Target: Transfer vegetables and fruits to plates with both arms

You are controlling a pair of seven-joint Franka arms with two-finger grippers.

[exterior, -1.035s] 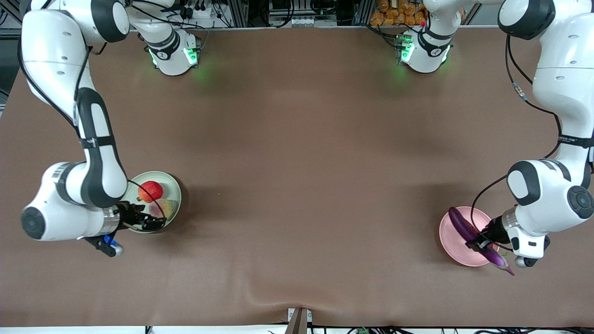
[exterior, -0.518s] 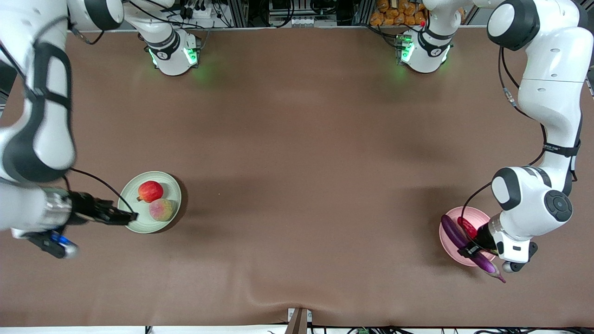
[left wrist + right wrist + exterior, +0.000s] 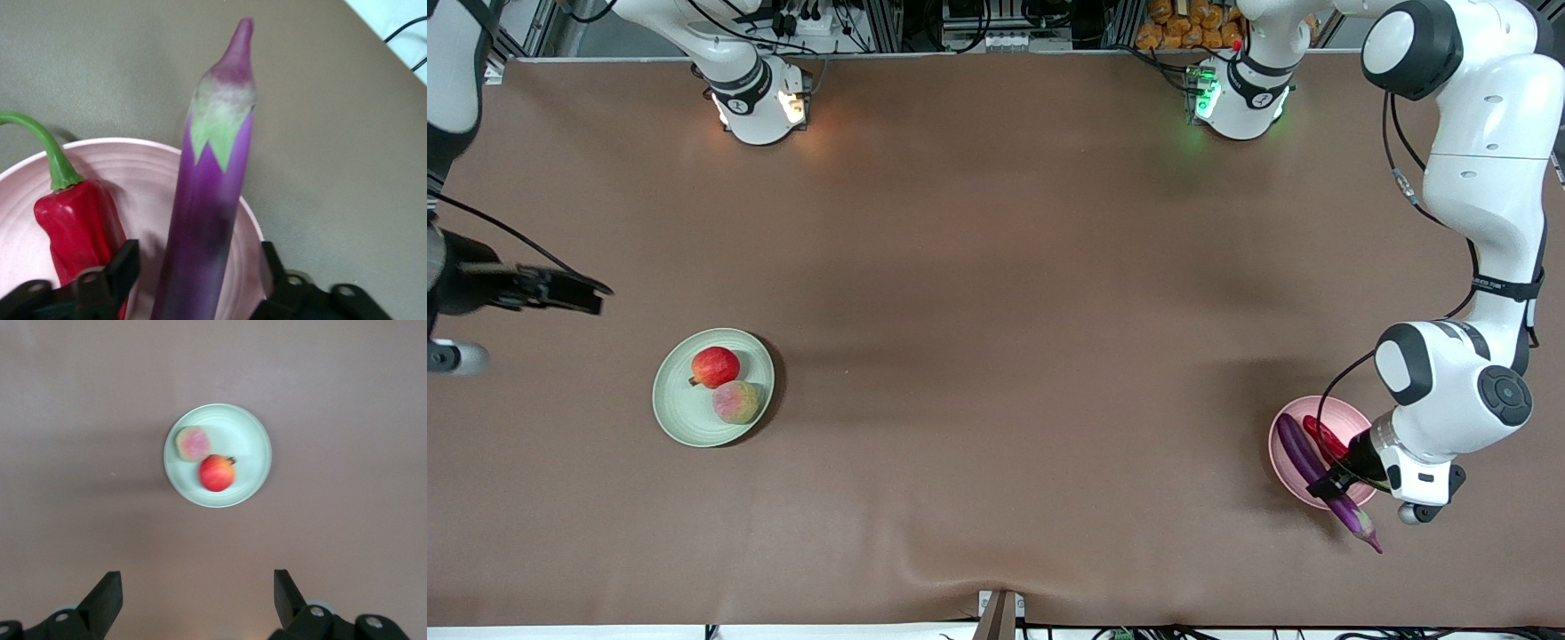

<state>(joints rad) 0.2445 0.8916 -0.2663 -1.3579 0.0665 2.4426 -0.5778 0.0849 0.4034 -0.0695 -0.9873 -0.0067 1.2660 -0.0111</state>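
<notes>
A brown table (image 3: pixel 996 311) fills the front view, with both arm bases along its top edge. Toward the right arm's end, a green plate (image 3: pixel 680 413) carries a red-orange fruit (image 3: pixel 715 366) and, touching it and nearer the camera, a pink-and-green fruit (image 3: pixel 736 402). The right gripper (image 3: pixel 574 291) is raised over bare table, apart from that plate. Toward the left arm's end, a pink plate (image 3: pixel 1285 462) holds a purple eggplant (image 3: pixel 1303 458), whose stem end overhangs the rim nearest the camera, and a red chili (image 3: pixel 1323 437) beside it. The left gripper (image 3: pixel 1329 480) sits low over the eggplant. In the left wrist view, its fingers (image 3: pixel 123 263) are spread on either side of the eggplant (image 3: pixel 210 200), with visible gaps. The chili (image 3: pixel 77 223) lies alongside on the plate (image 3: pixel 143 177). In the right wrist view, the right gripper (image 3: pixel 197 597) is spread wide and empty, high above the green plate (image 3: pixel 247 433) and both fruits.
</notes>
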